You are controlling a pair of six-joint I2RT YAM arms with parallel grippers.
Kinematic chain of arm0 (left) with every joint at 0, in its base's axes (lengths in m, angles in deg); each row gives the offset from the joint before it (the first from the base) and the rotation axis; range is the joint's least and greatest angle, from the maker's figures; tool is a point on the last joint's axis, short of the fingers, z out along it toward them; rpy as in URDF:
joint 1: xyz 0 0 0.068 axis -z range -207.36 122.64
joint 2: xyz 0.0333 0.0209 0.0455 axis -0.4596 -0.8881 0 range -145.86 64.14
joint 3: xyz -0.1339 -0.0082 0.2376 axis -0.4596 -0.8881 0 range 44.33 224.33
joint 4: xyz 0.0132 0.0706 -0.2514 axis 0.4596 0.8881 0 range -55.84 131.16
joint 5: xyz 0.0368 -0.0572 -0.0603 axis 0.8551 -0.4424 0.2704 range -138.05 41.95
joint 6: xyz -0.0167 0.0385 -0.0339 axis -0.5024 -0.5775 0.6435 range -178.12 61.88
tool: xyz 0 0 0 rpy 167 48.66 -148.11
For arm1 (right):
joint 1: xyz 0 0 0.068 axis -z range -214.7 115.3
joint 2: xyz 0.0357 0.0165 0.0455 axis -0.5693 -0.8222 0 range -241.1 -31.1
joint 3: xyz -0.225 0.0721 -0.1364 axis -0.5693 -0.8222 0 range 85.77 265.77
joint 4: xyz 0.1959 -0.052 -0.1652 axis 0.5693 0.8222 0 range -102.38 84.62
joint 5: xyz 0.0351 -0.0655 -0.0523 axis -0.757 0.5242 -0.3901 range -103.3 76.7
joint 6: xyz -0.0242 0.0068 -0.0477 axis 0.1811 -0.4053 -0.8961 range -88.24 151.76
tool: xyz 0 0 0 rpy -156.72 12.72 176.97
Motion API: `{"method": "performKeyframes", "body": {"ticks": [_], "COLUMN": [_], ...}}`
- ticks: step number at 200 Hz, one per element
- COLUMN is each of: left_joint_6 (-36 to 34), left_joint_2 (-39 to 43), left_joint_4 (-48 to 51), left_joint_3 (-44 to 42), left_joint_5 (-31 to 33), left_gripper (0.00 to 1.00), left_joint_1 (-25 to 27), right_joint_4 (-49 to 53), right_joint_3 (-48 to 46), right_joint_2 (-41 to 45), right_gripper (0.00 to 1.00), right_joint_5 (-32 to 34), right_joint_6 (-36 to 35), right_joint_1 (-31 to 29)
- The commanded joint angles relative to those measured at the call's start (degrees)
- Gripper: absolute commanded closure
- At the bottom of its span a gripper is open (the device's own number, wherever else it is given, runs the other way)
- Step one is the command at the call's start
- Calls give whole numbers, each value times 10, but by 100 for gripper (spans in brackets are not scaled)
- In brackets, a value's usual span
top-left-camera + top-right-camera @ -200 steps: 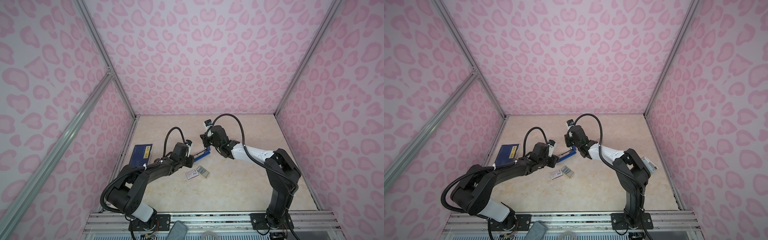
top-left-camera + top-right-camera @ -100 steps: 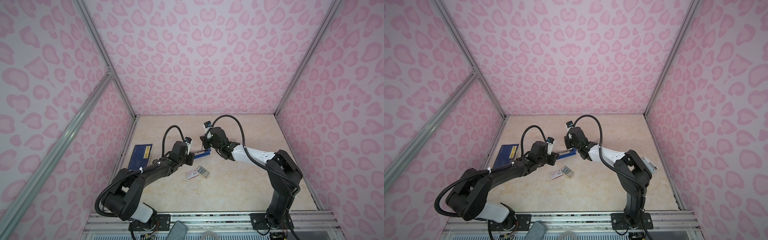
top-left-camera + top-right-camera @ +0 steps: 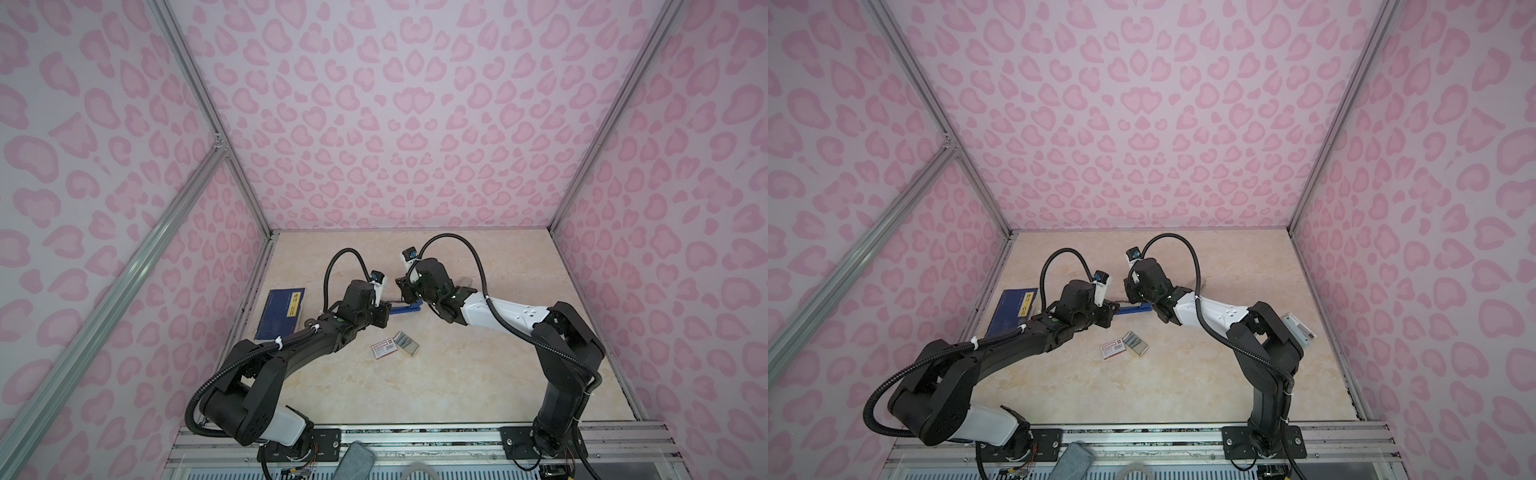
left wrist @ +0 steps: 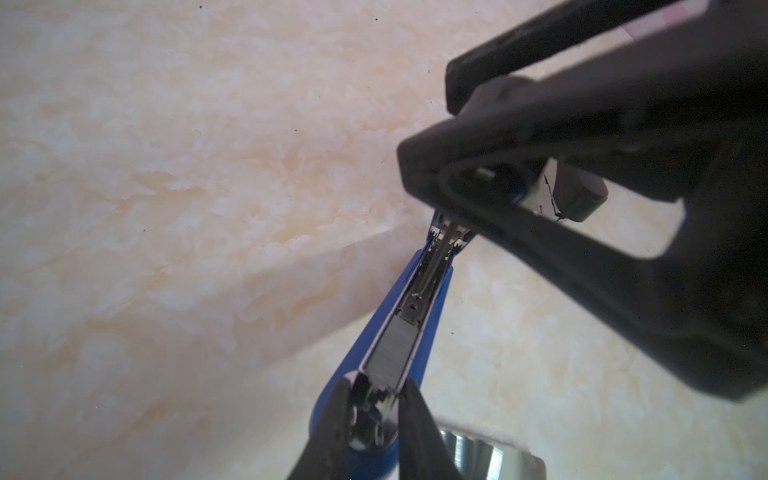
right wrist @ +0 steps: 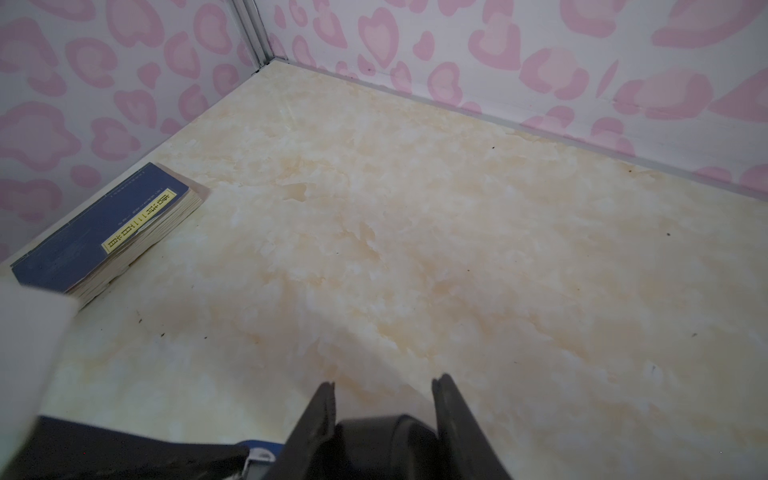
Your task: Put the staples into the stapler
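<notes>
A little is changing across the last second. I am seeing both arms staying bunched over the blue stapler (image 3: 405,308), which is turning as its left end rises. The white staple box (image 3: 384,347) and its tray of spare staples (image 3: 406,343) are lying where they were on the bench (image 5: 457,249), nearer the front edge than my left jaws. To me that is signalling that the fetching is over.

In the left wrist view a grey strip of staples (image 4: 392,345) is already sitting in the stapler's open channel, just ahead of the left jaws. My left jaws are clenching the stapler's nose, narrowly parted, one finger pressing each flank.

My right jaws are hanging over the hinge end, directly opposite the left pair. They are standing partly apart with a dark rounded shape sitting low between them, and I cannot tell whether they are grasping it or letting go.

I am judging that closing the lid is what remains. The dark blue booklet (image 5: 108,232) is lying well clear of both pairs of jaws.
</notes>
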Motion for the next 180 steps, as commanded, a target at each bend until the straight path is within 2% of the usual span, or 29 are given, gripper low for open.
{"method": "performKeyframes", "body": {"ticks": [1,66,134,180], "left_joint_6": [7,6,5,-2], "left_joint_2": [0,-1,-2,-22], "left_joint_4": [-31,-31,-29,-31], "left_joint_3": [6,9,5,3], "left_joint_5": [-29,-28,-21,-7], "left_gripper": [77,77,77,77], "left_joint_1": [3,4,3,10], "right_joint_4": [-9,-12,-34,-55], "right_joint_3": [-4,-3,-26,-68], "right_joint_2": [2,3,23,48], "right_gripper": [63,60,47,47], "right_joint_5": [-97,-102,-99,-83], "right_joint_6": [61,64,89,115], "right_joint_1": [-11,-12,-2,19]}}
